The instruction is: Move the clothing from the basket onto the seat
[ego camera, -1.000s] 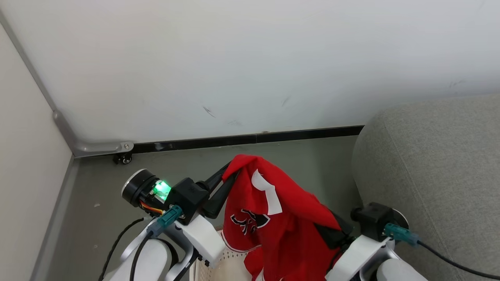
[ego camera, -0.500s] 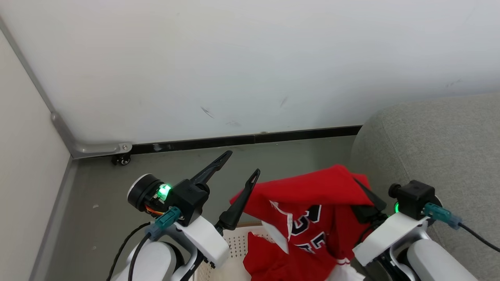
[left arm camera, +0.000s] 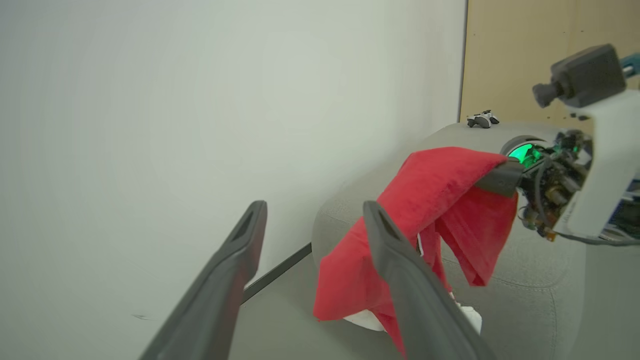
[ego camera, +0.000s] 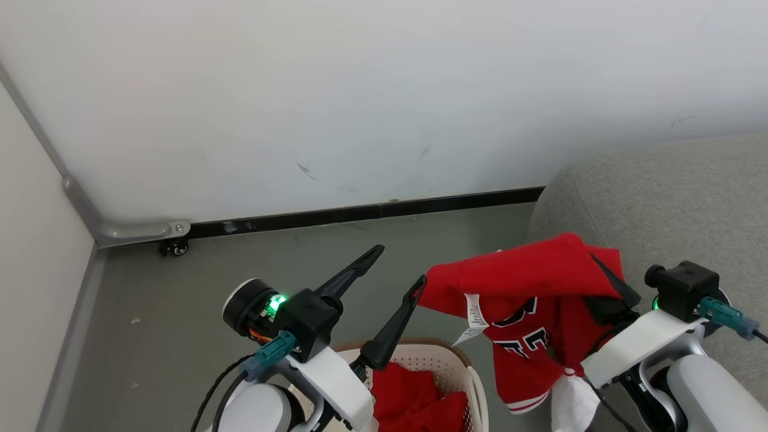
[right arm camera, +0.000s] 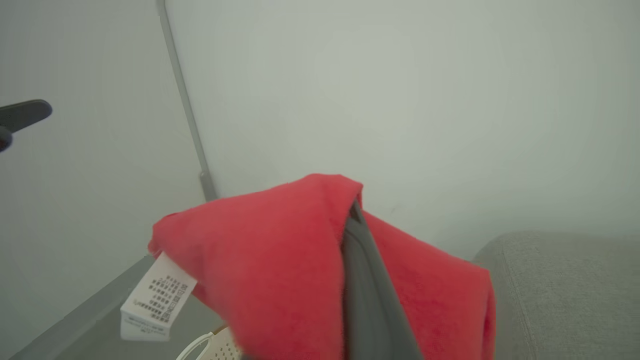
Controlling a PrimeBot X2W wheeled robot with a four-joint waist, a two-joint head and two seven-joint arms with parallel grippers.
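Note:
A red jersey point(ego camera: 528, 288) with black numbers and a white care tag point(ego camera: 471, 312) hangs over my right gripper point(ego camera: 600, 270), which is shut on its fabric beside the grey seat point(ego camera: 660, 204). The right wrist view shows the jersey point(right arm camera: 270, 250) draped over the gripper's dark finger point(right arm camera: 360, 280). My left gripper point(ego camera: 399, 267) stands open and empty, just left of the hanging jersey and above the basket point(ego camera: 474, 384). More red clothing point(ego camera: 414, 396) lies inside the basket. In the left wrist view the jersey is mostly behind and to the right of the open left gripper's right finger.
A white wall with a black skirting strip point(ego camera: 372, 211) runs behind. A metal corner rail with a small caster point(ego camera: 174, 246) sits at the left. Grey floor point(ego camera: 240, 258) lies between wall and basket. A small dark object point(left arm camera: 482, 120) rests on the far end of the seat.
My left gripper has opened and let go of the jersey. The jersey has swung right, now hanging from the right gripper alone, which has moved toward the seat.

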